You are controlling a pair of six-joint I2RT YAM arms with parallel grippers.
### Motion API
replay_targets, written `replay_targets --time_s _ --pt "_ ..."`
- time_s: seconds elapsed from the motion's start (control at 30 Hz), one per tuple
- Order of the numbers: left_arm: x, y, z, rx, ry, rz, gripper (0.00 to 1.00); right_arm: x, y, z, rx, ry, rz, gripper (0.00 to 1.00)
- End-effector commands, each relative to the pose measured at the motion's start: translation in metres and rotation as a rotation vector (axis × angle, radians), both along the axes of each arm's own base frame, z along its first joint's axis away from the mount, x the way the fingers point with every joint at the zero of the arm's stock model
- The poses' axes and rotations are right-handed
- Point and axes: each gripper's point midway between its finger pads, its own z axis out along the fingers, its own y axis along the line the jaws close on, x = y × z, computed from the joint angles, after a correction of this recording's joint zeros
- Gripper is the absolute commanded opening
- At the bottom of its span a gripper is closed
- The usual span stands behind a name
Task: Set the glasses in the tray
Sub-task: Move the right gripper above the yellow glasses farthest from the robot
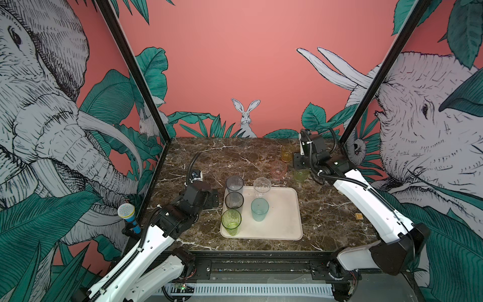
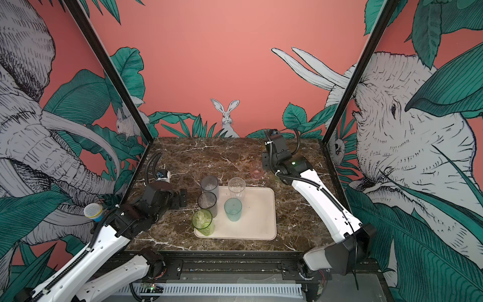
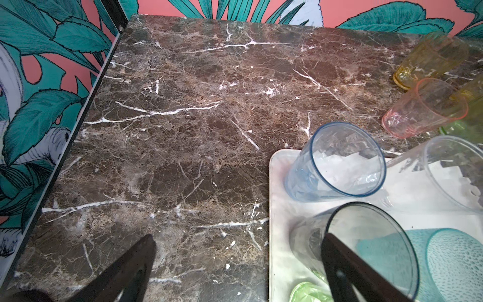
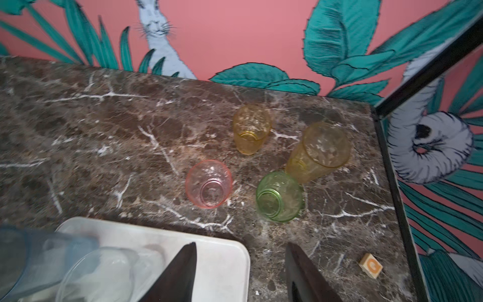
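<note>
I am holding my left fingers (image 1: 213,198) spread as wide as they go, gripping nothing, just beside the left rim of the flat, shallow, cream-beige plastic tray (image 1: 285,209). The tray is sitting in the middle of the dark brown marble-patterned table (image 1: 196,157). My right fingers (image 1: 300,162) are hanging partly parted with nothing between them, above the far right part of the table, beyond the tray's far right corner.

Five see-through tumblers are standing upright in the tray. Along its left side, from far to near, are sitting the tall blue glass (image 1: 234,184), the smoky glass (image 1: 234,200) and the tall green glass (image 1: 231,222). Beside them the tall clear glass (image 1: 262,187) is standing at the far rim, with the teal glass (image 1: 259,209) just in front of it.

Four more glasses are standing on the table, not yet in the tray. The short pink glass (image 4: 209,184) is sitting nearest the tray and the short green glass (image 4: 278,196) near it. The tall amber glass (image 4: 317,151) is just beside the green one, though I cannot tell whether they are touching. The short yellow glass (image 4: 251,129) is standing farther back. A small wooden cube with an orange letter (image 4: 371,265) is lying near the table's right edge, well apart from them.
</note>
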Motion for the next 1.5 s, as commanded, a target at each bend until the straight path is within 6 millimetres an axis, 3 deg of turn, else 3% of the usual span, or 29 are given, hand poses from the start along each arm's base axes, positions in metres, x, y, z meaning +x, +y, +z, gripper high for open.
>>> replay_targets --time_s 0.0,0.17,0.4,0.8,1.07,1.47 --pt "0.006 0.002 0.012 -0.005 -0.038 0.016 0.99 0.019 -0.026 0.008 0.008 -0.028 -0.083 0.58" --pt "0.008 -0.001 0.011 -0.003 -0.033 0.012 0.99 0.047 -0.064 -0.002 0.032 -0.033 -0.203 0.61" --pt "0.008 -0.002 0.009 0.001 -0.027 0.006 0.99 0.083 -0.106 -0.037 0.068 0.024 -0.328 0.61" --pt "0.010 -0.004 0.006 0.003 -0.018 0.002 0.99 0.111 -0.160 -0.070 0.157 0.098 -0.434 0.61" --pt "0.010 -0.007 0.001 -0.006 -0.003 -0.002 0.99 0.127 -0.174 -0.090 0.182 0.145 -0.447 0.61" --pt "0.008 -0.005 -0.001 -0.006 0.004 0.004 0.99 0.141 -0.174 -0.113 0.196 0.200 -0.433 0.61"
